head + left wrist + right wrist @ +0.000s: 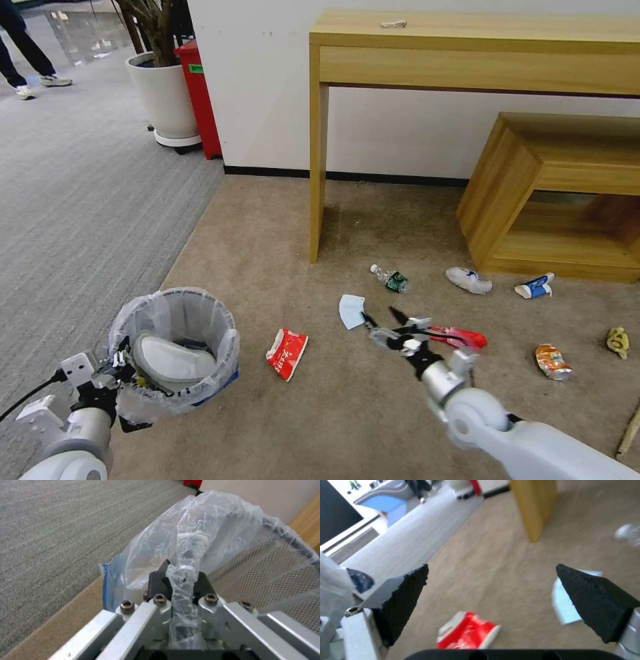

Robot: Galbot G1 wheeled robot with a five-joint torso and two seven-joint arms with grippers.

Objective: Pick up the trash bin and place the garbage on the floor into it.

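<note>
Head view: we look down on the beige carpet floor [320, 413], where a tall wooden desk [467, 47] and a low wooden bench [560, 193] stand against the white wall. At lower left our left gripper [120, 365] is clamped on the near rim of the trash bin [175, 347] — the left wrist view shows its fingers [156, 583] pinched together on a twist of the white plastic liner [200, 537] over the mesh wall. The bin is at the carpet's left edge, beside the grey ribbed carpet [80, 200]; whether it rests on the floor or hangs just clear of it, we cannot tell. One white slipper [172, 360] lies inside.

Our right gripper [380, 319] hovers over the middle of the floor with its jaws spread wide and empty, its black pads [405, 600] well apart in the right wrist view. Just beside the fingertips lies the blue mask [351, 311]; a red wrapper [287, 353] lies between gripper and bin, and another red wrapper [460, 337] lies just behind the right wrist.

Farther off the litter is scattered — a second white slipper [469, 280], a small bottle [391, 279], a blue-white carton [535, 287], a crushed orange can [552, 361] and a yellowish scrap [619, 341].
</note>
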